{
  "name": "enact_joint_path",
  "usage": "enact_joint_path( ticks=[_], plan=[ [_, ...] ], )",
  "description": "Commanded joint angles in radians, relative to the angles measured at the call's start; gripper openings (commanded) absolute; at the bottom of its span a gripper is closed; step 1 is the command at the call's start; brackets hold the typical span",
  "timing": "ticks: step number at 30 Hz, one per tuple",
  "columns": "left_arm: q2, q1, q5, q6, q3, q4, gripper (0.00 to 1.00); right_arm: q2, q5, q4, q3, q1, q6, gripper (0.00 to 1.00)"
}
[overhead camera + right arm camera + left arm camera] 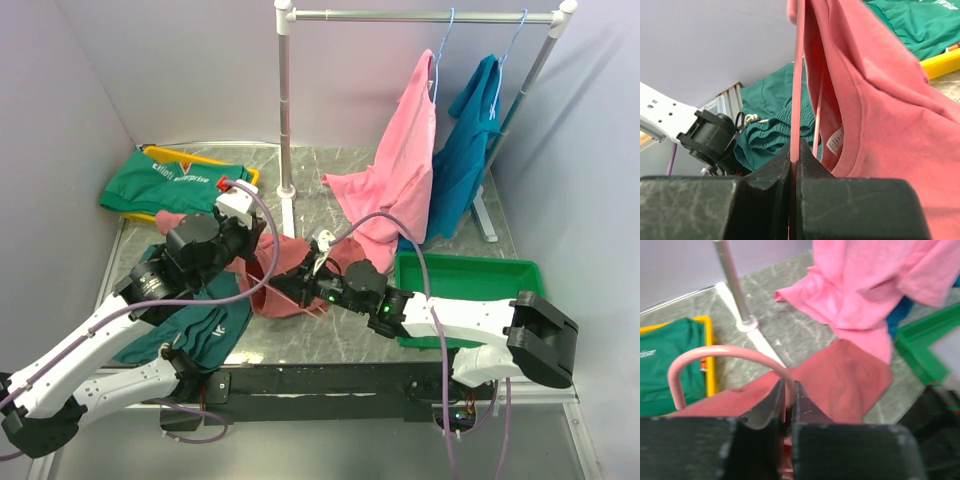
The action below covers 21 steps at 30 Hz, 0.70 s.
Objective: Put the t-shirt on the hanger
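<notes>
Left gripper: clenched. I see its 2 jaws pinched almost together on the shank of the hanger, just under the hook, which arcs out to the left of the jaws in the left wrist view.
Hanger: held by both arms at once, so it spans the gap between the 2 grippers. From the overhead camera I can barely pick the thin wire out against the cloth.
T-shirt: bunched between the 2 arms. In the left wrist view it spreads beyond the jaws and to their right, its far edge lying on the table.
Collar: in the right wrist view the neck opening, with its white label, sits just right of the wire I am gripping. A 2nd strand of wire runs inside that opening.
Right gripper: clenched on 1 straight strand of the hanger.
Long axis: that strand runs straight away from the right jaws, and the cloth folds over its far end.
Nearer arm: the right is touching distance from the collar; the left is at the hook end, clear of the neck opening.
Next move, my judgement: the shirt is only partly threaded, so the turn is getting the outside strand into the collar too, working along the wire, not across it.
</notes>
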Motion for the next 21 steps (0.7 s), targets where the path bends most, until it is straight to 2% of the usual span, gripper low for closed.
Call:
enact_joint_path(
  ticks=[1, 2, 4, 5, 10, 12, 15, 17, 21],
  plan=[
    [-0.002, 0.0, -0.061, 0.013, 0.012, 0.128, 0.01, -0.054, 0.048, 0.022, 0.045, -0.001, 0.014, 0.14],
    [0.003, 0.0, -0.07, 0.026, 0.012, 0.141, 0.01, -0.066, 0.068, -0.01, 0.05, -0.001, 0.028, 0.33],
    [0.02, 0.0, -0.108, 0.039, 0.016, 0.143, 0.01, -0.126, 0.165, -0.096, 0.042, -0.003, 0.039, 0.48],
    [0.023, 0.0, -0.137, 0.048, 0.019, 0.141, 0.01, -0.153, 0.197, -0.121, 0.031, -0.015, 0.066, 0.6],
    [0.064, 0.001, -0.223, 0.03, 0.012, 0.174, 0.01, -0.399, 0.361, -0.296, -0.087, -0.064, 0.204, 0.73],
    [0.096, 0.001, -0.252, 0.022, 0.013, 0.172, 0.01, -0.466, 0.381, -0.369, -0.116, -0.06, 0.218, 0.73],
    [0.132, 0.003, -0.285, 0.005, 0.019, 0.163, 0.01, -0.508, 0.397, -0.371, -0.169, -0.024, 0.275, 0.7],
    [0.144, 0.009, -0.297, -0.013, 0.01, 0.175, 0.01, -0.497, 0.48, -0.341, -0.185, 0.057, 0.303, 0.67],
    [0.175, 0.041, -0.282, -0.043, 0.016, 0.171, 0.01, -0.37, 0.613, -0.242, -0.197, 0.21, 0.342, 0.6]
  ],
)
